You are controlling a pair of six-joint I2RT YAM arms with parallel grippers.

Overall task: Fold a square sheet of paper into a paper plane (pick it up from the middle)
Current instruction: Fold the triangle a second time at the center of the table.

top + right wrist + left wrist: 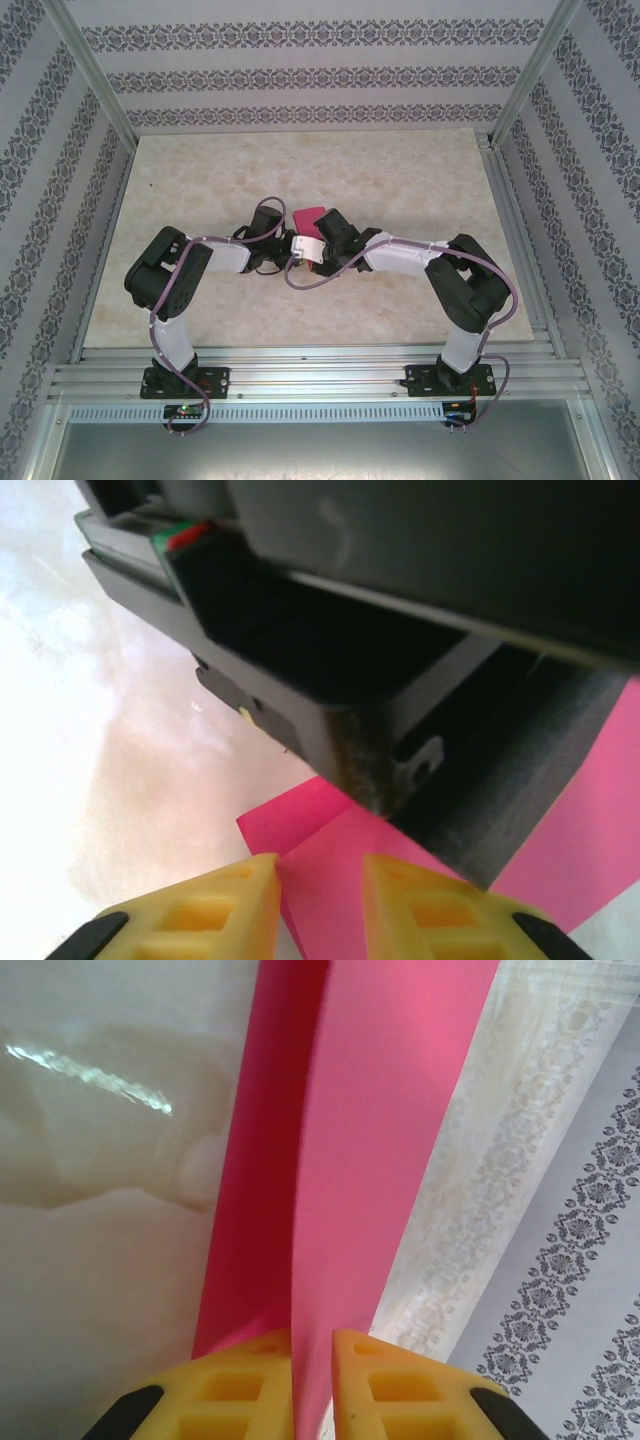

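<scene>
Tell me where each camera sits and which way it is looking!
Top camera: above and behind the arms, looking down at the table; the left arm and right arm show, bases nearest.
Left wrist camera: on the left arm, looking along the left gripper at the pink paper between its slightly open fingers.
Right wrist camera: on the right arm, looking past the right gripper at the paper and a dark robot part close by.
Shared: all three see the pink paper and the table.

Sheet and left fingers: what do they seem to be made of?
The sheet seems thin paper, matte pink; it holds a long fold line. The left fingers are probably moulded plastic, matte yellow, with square hollows.
</scene>
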